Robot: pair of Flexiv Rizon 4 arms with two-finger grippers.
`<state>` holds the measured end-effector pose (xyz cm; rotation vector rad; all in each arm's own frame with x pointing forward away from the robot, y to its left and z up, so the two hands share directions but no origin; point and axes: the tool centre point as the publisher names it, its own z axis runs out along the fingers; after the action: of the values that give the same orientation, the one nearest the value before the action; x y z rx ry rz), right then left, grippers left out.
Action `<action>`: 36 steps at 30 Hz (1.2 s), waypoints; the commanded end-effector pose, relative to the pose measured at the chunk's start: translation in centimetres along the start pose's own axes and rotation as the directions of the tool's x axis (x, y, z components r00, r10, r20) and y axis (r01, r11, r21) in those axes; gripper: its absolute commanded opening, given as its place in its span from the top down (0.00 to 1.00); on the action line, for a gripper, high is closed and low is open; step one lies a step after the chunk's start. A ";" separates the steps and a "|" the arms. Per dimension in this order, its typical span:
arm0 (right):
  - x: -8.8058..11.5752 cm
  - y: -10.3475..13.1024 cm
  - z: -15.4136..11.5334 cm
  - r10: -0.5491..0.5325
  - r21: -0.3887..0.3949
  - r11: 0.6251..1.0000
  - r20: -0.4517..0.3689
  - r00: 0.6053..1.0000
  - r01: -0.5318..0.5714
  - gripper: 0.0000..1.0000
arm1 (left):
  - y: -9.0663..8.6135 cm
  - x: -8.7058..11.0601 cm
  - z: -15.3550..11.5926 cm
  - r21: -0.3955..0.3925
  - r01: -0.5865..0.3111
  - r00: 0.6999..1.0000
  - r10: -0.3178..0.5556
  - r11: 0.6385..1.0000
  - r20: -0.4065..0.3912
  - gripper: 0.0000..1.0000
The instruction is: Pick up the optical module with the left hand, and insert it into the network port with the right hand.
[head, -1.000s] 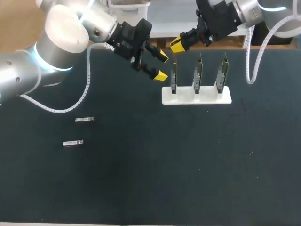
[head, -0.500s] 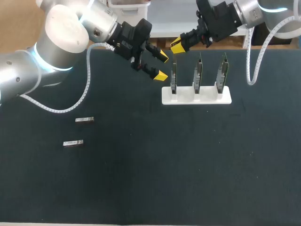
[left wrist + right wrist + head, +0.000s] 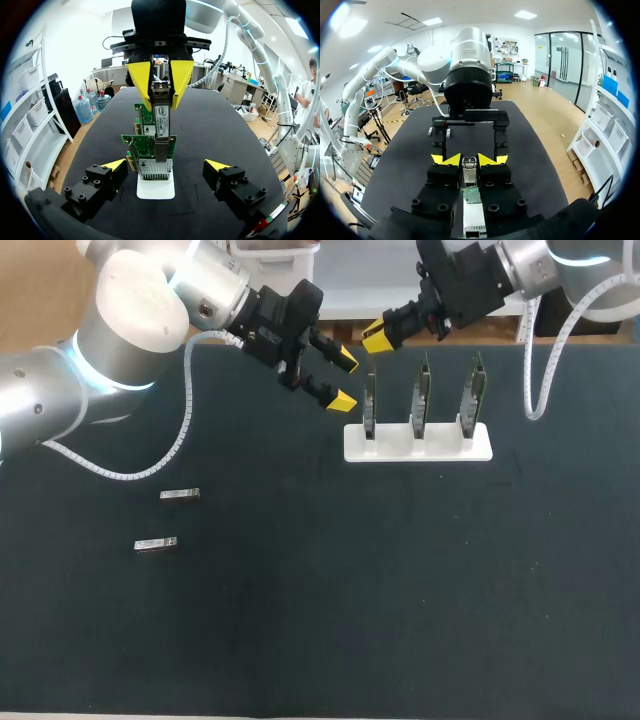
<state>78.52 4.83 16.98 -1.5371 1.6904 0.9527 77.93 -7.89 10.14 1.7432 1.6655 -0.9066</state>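
Head view first. L gripper (image 3: pixel 341 380) hangs over the black matte table (image 3: pixel 320 620), jaws spread wide, nothing btwn them. Just past its tips stands a white slotted plastic stand (image 3: pixel 418 446) w/ three upright green circuit-board network cards (image 3: pixel 420 395). R gripper (image 3: pixel 378 337) sits above the card nearest the L jaws, yellow tips pinched close. What they hold is too small to tell from here. Well to the lower left of the L jaws, two small silver rectangular spare modules (image 3: pixel 180 494) (image 3: pixel 156 543) lie flat on the table, near each other but apart.

Left wrist view now. Own jaws gape wide on either side, empty. Straight ahead and centred btwn them, the R gripper points down, both yellow tips clamped on the upper end of a slim silver metal optical module (image 3: pixel 161 117), held upright. Its lower end overlaps the top of the nearest card. Can't tell if it touches the card or is in the port. The stand sits under the cards, ahead of the L jaws.

Right wrist view. R jaws are only a narrow gap apart, w/ the optical module gripped btwn the tips from both sides. Directly under them are a green card edge and the white stand. Ahead, the L gripper faces in, fingers spread wider than the R tips. The spare modules lie beyond it.
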 end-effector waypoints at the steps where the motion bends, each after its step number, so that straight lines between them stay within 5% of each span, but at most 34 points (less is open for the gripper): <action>1: -0.1 0.3 -0.2 -0.005 0.008 1.000 0.006 1.000 0.005 1.00 | 0.2 -0.1 0.0 0.004 0.003 1.000 -0.003 1.000 -0.006 0.00; 36: 0.3 0.1 0.1 0.003 0.004 1.000 -0.009 1.000 -0.003 1.00 | 0.2 -0.1 0.0 0.004 0.003 1.000 -0.003 1.000 -0.006 0.00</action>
<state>78.44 4.76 16.81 -1.5404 1.7052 0.9460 77.93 -7.89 10.14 1.7432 1.6655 -0.9066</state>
